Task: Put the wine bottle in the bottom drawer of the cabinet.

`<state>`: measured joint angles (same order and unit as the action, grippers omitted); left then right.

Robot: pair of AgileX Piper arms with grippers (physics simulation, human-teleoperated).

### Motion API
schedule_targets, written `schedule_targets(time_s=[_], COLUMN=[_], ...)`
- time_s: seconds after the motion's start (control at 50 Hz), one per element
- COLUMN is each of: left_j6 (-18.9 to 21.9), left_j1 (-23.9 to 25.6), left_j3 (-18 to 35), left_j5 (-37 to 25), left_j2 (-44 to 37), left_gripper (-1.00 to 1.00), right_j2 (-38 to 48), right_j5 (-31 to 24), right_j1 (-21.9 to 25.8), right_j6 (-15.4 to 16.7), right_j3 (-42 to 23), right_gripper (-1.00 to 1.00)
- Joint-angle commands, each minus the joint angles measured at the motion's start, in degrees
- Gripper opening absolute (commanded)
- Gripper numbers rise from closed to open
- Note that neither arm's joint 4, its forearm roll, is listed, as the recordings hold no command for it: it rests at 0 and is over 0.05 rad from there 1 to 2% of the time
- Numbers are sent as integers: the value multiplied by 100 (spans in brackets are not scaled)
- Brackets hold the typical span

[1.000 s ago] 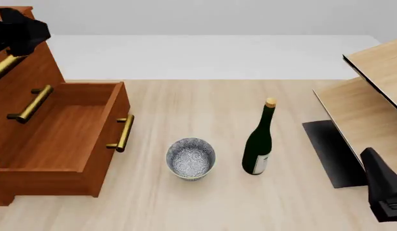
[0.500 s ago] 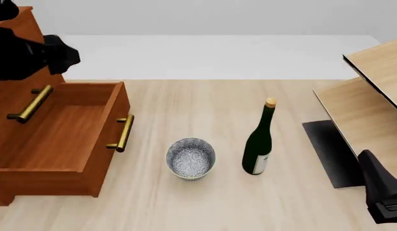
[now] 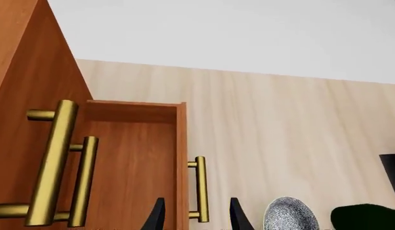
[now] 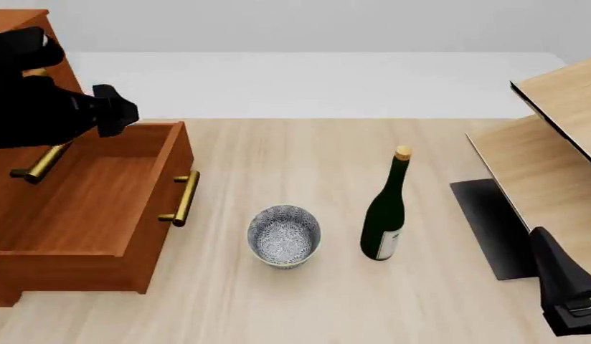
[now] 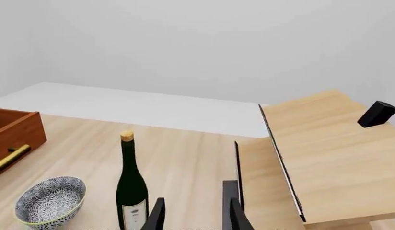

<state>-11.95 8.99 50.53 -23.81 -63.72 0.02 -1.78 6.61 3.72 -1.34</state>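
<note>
- left gripper [image 4: 118, 115]: hangs over the back edge of the pulled-out bottom drawer [image 4: 95, 204]. In the left wrist view its fingertips [image 3: 157, 216] stand narrowly apart, nothing between them.
- bottom drawer: open reddish-brown wooden box, brass bar handle [image 4: 183, 198] on the front, inside bare. It sits directly below and in front of the left gripper. Part of the cabinet [image 4: 28, 107], same wood and same brass bars above.
- bowl [image 4: 284, 236]: small, round, grey speckled pattern. On the counter [image 4: 305, 165] between drawer and bottle, well right of the left gripper.
- wine bottle [image 4: 386, 215]: upright on the counter, long axis vertical. Dark green smooth glass, slim neck, gold-tan cap, white paper label low on the body. Far right of the left gripper, ahead and left of the right one.
- right gripper [image 5: 192, 215]: low at the near right edge of the counter, fingertips a modest gap apart, empty. Bottle stands just left of its line of sight.
- Judgement: right arm is clearly nearer the bottle, so a side grasp on the body fits best. Tall narrow glass, tips easily if nudged.
- shelf unit [image 4: 554, 143]: pale wood, flat boards, right of the right gripper.
</note>
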Motion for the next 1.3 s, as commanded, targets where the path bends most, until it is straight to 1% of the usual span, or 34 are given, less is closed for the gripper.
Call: schedule_targets(time_s=[0.02,0.1,0.12,0.14,0.18,0.2,0.24,0.42,0.44,0.48,0.5,0.54,0.7,0.8,0.9,1.0,1.04,1.3], left_j6=[-51,-139,-74,-171,-130,-229,-189,-283,-360,-323,-390,-348,-408,-348,-418,-395,-456,-491], left_j1=[15,98,192,119,138,191,163,149,144,132,136,124,116,165,156,155,184,213], left_j3=[-381,-594,-657,-738,-834,-892,-958,-1151,-1182,-1240,-1282,-1318,-1455,-1553,-1674,-1794,-1883,-2128], left_j5=[329,495,506,602,685,721,775,941,983,1053,1092,1141,1314,1386,1528,1668,1778,2130], left_j2=[-133,-149,-184,-185,-182,-166,-200,-171,-165,-207,-219,-236,-304,-357,-379,-450,-486,-631], left_gripper=[100,100,100,100,100,100,100,100,100,100,100,100,100,100,100,100,100,100], right_j2=[-1,-1,-1,-1,-1,-1,-1,-1,-1,-1,-1,-1,-1,-1,-1,-1,-1,-1], right_j5=[-14,-26,-34,-37,-35,-35,-34,-39,-40,-48,-50,-53,-62,-70,-69,-72,-71,-94], right_j1=[28,29,40,42,38,31,38,50,55,52,57,60,52,52,66,65,58,71], right_j6=[28,26,30,33,37,32,38,24,27,12,19,15,27,25,34,42,48,50], right_j3=[32,28,28,29,24,25,28,34,35,28,28,26,22,13,19,10,16,13], right_gripper=[100,100,100,100,100,100,100,100,100,100,100,100,100,100,100,100,100,100])
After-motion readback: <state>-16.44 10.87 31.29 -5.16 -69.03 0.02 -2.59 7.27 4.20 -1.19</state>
